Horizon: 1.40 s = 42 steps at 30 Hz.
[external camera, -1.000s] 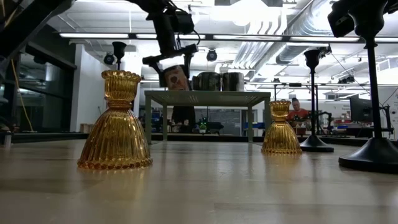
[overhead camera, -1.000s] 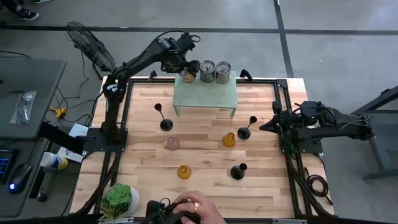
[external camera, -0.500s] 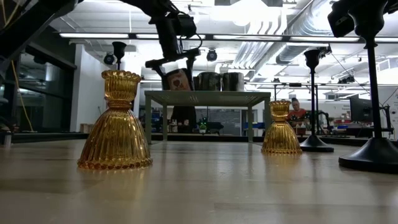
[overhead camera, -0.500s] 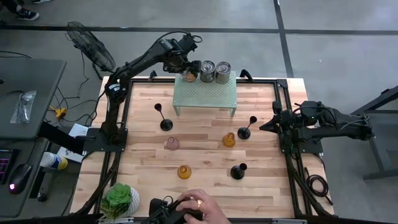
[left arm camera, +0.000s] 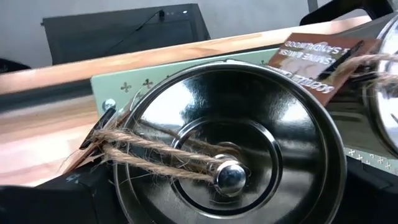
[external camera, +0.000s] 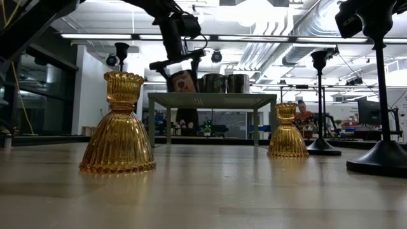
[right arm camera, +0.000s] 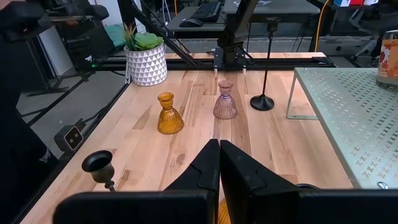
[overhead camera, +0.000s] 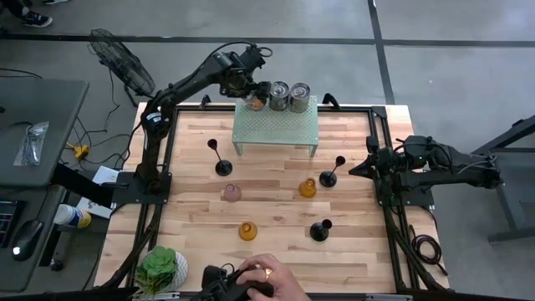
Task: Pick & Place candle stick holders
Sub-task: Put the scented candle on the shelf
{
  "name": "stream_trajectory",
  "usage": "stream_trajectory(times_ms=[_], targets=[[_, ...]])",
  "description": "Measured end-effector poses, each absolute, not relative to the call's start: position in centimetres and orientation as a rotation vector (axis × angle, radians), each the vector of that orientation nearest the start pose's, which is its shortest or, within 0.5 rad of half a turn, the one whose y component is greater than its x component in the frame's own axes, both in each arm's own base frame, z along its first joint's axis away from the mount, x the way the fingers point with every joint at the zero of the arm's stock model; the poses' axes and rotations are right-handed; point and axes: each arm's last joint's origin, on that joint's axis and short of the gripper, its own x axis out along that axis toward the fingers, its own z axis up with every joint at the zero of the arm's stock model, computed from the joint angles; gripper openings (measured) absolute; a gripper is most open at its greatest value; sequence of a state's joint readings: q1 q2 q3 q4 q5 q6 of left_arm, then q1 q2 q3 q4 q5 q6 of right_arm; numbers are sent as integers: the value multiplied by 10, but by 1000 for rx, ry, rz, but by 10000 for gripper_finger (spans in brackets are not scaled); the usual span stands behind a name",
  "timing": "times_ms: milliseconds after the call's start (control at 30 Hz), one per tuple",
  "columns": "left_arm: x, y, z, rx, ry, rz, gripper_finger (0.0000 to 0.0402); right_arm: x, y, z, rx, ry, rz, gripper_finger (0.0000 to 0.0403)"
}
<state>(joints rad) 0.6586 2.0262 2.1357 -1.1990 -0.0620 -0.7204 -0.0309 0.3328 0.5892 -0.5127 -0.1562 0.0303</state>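
Wooden tabletop (overhead camera: 276, 242) carries six candle stick holders (overhead camera: 247, 231) spread below a green shelf (overhead camera: 276, 125). At its eleven o'clock corner, left gripper (overhead camera: 251, 90) spreads wide around a tilted tin (left arm camera: 230, 155). Right gripper (overhead camera: 358, 167) waits pinched together at three o'clock.

Six candle stick holders (overhead camera: 247, 231) upright, scattered

tin label (left arm camera: 323, 59) print blurred (upside down), cut off
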Motion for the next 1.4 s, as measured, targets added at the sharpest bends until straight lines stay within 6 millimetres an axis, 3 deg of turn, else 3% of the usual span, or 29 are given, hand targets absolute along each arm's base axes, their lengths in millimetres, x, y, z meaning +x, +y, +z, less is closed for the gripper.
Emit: stream_trajectory(times_ms=[200, 633, 800, 1167, 1400], targets=[[331, 256, 342, -892, 806, 1015, 396, 86, 2, 285, 54, 257, 120, 3], [336, 256, 344, -871, 774, 981, 395, 86, 2, 285, 54, 257, 121, 3], [334, 255, 358, -839, 741, 960, 395, 86, 2, 285, 54, 257, 121, 3], [337, 250, 360, -806, 757, 925, 395, 86, 2, 285, 54, 257, 121, 3], [328, 245, 376, -747, 726, 941, 395, 86, 2, 285, 54, 257, 121, 3]])
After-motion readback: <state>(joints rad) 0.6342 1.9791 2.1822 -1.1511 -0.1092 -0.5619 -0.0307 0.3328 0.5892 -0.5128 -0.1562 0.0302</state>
